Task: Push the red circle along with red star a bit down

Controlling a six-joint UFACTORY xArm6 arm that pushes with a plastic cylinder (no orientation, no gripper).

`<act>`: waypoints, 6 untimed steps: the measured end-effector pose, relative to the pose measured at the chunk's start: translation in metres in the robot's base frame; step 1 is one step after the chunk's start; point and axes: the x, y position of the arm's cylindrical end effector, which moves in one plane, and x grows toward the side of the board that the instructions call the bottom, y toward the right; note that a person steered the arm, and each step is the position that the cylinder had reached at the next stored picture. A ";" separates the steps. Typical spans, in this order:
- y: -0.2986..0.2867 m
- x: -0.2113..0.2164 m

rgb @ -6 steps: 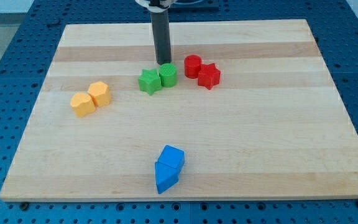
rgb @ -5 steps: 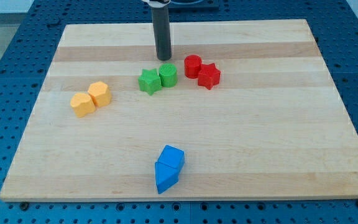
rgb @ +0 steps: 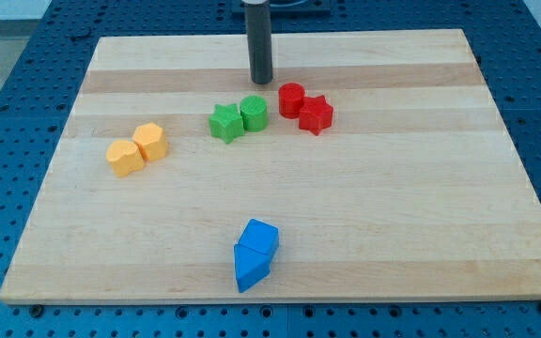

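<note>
The red circle (rgb: 291, 99) and the red star (rgb: 316, 115) sit touching each other right of the board's centre top, the star to the lower right of the circle. My tip (rgb: 262, 81) is on the board above and to the left of the red circle, a short gap away, and above the green circle (rgb: 254, 113). It touches no block.
A green star (rgb: 224, 123) touches the green circle's left side. Two orange blocks (rgb: 137, 148) sit at the view's left. Two blue blocks (rgb: 255, 253) lie near the bottom edge. The wooden board (rgb: 421, 188) rests on a blue perforated table.
My tip has moved up and to the right, away from the green circle and toward the space above the red circle. No block has moved.
</note>
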 end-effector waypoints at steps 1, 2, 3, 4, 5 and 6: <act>0.017 0.000; 0.020 0.014; 0.027 0.042; 0.032 0.058; 0.034 0.059; 0.042 0.061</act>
